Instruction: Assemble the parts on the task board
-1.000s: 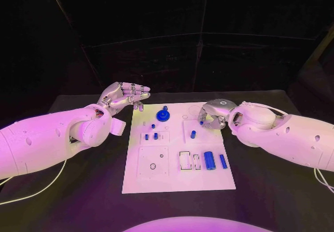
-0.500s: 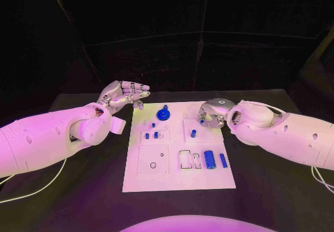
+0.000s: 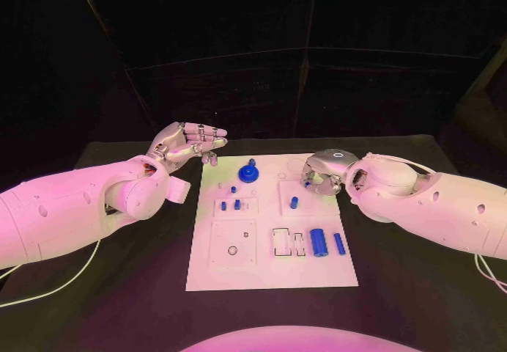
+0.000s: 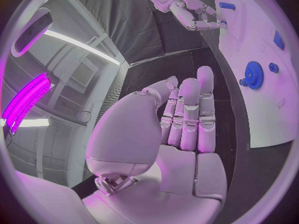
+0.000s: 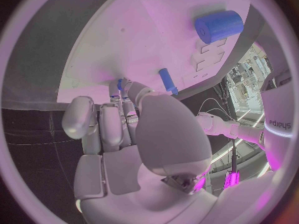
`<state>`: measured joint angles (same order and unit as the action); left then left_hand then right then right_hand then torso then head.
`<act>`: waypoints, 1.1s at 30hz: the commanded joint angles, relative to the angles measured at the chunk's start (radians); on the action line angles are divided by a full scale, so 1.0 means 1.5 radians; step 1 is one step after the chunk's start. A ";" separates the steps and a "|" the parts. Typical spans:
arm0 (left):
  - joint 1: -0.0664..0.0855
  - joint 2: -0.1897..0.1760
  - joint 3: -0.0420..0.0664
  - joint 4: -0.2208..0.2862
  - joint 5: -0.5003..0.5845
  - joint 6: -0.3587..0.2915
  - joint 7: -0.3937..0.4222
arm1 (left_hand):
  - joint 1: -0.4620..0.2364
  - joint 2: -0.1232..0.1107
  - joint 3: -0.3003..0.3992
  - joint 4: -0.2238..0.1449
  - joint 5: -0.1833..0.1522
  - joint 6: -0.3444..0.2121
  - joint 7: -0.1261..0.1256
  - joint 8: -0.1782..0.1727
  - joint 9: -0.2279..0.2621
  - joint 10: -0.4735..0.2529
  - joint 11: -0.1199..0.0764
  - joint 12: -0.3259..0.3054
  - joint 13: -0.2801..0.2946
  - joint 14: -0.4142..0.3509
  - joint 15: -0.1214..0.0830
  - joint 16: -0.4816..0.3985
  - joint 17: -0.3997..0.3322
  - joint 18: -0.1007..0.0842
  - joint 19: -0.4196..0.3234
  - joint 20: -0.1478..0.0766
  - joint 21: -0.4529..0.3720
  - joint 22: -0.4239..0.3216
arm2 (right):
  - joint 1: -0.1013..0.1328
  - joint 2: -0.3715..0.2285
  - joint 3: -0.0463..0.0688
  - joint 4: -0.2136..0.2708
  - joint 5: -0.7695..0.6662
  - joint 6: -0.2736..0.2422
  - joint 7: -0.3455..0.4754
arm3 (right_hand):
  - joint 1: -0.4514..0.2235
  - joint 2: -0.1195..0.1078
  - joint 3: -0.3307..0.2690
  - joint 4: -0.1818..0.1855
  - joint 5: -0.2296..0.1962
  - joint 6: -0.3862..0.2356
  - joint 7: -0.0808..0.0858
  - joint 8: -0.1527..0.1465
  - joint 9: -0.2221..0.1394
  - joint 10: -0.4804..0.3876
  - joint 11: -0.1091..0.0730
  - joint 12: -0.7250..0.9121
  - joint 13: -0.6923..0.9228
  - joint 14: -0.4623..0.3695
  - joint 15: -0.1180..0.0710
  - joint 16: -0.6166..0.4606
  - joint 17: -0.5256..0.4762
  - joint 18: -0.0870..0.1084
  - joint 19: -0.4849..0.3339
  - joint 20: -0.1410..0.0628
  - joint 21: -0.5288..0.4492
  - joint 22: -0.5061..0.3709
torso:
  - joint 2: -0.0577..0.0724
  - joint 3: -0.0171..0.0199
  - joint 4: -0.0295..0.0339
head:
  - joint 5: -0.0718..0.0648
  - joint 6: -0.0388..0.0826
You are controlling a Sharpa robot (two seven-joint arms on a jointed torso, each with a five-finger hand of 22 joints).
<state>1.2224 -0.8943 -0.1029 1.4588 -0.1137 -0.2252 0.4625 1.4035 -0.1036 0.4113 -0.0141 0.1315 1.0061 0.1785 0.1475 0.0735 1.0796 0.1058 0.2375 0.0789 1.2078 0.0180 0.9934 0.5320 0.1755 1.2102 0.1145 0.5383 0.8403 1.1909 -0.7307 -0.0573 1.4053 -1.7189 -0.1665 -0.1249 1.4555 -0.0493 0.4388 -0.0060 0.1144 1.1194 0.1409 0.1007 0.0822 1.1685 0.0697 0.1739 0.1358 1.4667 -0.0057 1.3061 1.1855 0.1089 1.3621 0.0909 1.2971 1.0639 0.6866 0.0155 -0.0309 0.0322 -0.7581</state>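
We are seeing the white task board [image 3: 269,242] lying mid-frame on the black table [image 3: 423,293], blue parts [image 3: 317,240] scattered across it. Our left hand [image 3: 188,147] is hovering part open and empty; our right hand [image 3: 320,174] is pinching a small blue part [image 5: 119,84].

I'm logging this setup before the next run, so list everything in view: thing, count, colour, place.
Table: one, black, under everything.
Task board: one, white, middle of the table.
Gear: one, blue, far end of the board.
Large cylinder: one, blue, lying on the board's near right part.
Slim cylinder: one, blue, beside the large cylinder.
Small pegs: several, blue, mid-board; exact count unclear.
Left hand: one, silver, raised beside the board's far left corner, holding nothing.
Right hand: one, silver, fingers down at the board's far right; grasp unclear.
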 commanded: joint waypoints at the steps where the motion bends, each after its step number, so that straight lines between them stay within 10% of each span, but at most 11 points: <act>1: 0.001 -0.001 0.001 0.000 0.004 0.012 0.001 | 0.005 0.004 -0.001 -0.004 0.000 0.003 0.002 0.004 -0.001 0.000 0.001 0.004 0.000 -0.005 -0.001 -0.005 -0.001 0.005 -0.006 -0.001 -0.003 -0.001 | 0.001 -0.008 0.000 0.013 0.000 -0.036 -0.010 | 0.003 0.002 0.005 -0.001 0.001 0.005 0.001 0.000 0.000 0.004 0.001 -0.003 0.000 0.028 -0.005 0.002 0.000 -0.008 0.004 0.001 0.004 0.001 | -0.001 -0.0001 -0.0003 | 0.000 0.000; 20: 0.001 0.000 0.001 -0.015 0.004 0.012 -0.002 | 0.005 0.004 -0.001 -0.007 0.000 -0.002 0.006 0.003 -0.002 -0.005 0.004 0.004 -0.001 -0.007 0.001 -0.005 -0.002 0.004 -0.007 0.000 -0.004 -0.001 | 0.003 -0.072 0.019 0.143 0.035 -0.119 0.000 | 0.000 -0.012 0.023 -0.018 0.005 0.004 0.004 -0.004 -0.001 0.006 0.003 -0.009 -0.003 0.028 -0.004 0.005 0.000 -0.009 0.005 0.001 0.008 0.007 | -0.001 -0.0009 0.0004 | 0.004 0.006; 33: 0.001 0.010 0.001 -0.016 0.004 0.016 -0.005 | 0.004 0.003 -0.001 -0.006 0.000 -0.003 0.007 0.002 -0.002 -0.006 0.005 0.005 -0.001 -0.008 0.002 -0.005 -0.003 0.004 -0.007 0.000 -0.004 -0.001 | 0.001 0.005 0.014 0.198 0.049 -0.090 0.020 | -0.006 -0.015 0.028 -0.021 0.004 0.004 0.006 -0.006 -0.002 0.006 0.005 -0.012 -0.005 0.027 -0.003 0.004 -0.002 -0.009 0.004 0.002 0.009 0.007 | 0.001 -0.0014 0.0010 | 0.029 -0.001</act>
<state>1.2226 -0.8807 -0.1027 1.4347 -0.1125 -0.2155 0.4545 1.4076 -0.0996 0.4112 -0.0195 0.1315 1.0022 0.1822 0.1475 0.0711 1.0757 0.1093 0.2402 0.0790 1.2043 0.0217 0.9902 0.5296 0.1745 1.2033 0.1144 0.5384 0.8396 1.1936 -0.7309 -0.0327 1.6991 -1.6577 -0.3167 -0.1179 1.4486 -0.0670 0.4764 -0.0376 0.1173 1.1234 0.1446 0.0956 0.0813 1.1737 0.0753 0.1605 0.1299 1.4667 -0.0056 1.3106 1.1838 0.1088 1.3620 0.0910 1.3048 1.0743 0.6873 0.0137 -0.0297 0.0684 -0.7569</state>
